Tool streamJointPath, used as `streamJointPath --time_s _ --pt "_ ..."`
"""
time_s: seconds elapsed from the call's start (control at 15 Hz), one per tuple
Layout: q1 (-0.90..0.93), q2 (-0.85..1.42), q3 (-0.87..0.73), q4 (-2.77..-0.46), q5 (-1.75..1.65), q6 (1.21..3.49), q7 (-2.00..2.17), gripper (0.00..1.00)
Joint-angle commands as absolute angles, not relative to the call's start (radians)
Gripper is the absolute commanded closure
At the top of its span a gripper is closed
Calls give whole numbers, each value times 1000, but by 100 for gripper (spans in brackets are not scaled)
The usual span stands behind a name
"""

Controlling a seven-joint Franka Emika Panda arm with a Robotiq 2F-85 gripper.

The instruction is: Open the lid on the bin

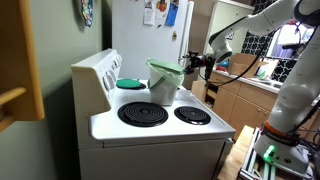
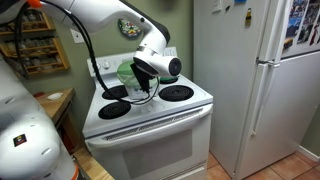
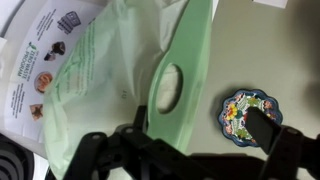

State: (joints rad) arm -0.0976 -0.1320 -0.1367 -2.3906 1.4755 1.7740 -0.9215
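Note:
The pale bin (image 1: pixel 162 90) stands at the back of the white stove between the burners. Its light-green lid (image 1: pixel 166 68) is tilted up off the rim. In the wrist view the lid (image 3: pixel 150 60) fills the middle, on edge, with an oval grip hole. My gripper (image 1: pixel 192 62) hovers beside the lid's raised edge. In the wrist view its fingers (image 3: pixel 196 125) stand wide apart, with the lid's near end between them; I cannot tell whether they touch it. In an exterior view my arm hides part of the bin (image 2: pixel 126 72).
The stove (image 1: pixel 150 125) has coil burners (image 1: pixel 143 113) and a teal dish (image 1: pixel 130 84) at the back. A fridge (image 2: pixel 250 70) with papers (image 3: pixel 40 60) stands close by. A painted plate (image 3: pixel 235 112) hangs on the wall. Wooden cabinets (image 1: pixel 235 100) are nearby.

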Motion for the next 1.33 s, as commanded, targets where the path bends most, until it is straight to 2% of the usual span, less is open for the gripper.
streamJointPath --time_s 0.0,0.67,1.27 --pt "-117 -197 -131 -2423 1471 1770 -890 0" --pt "-121 -244 -121 -2375 1458 1802 -829 0" --pt "-105 -212 -85 -2188 1432 1878 -837 0"
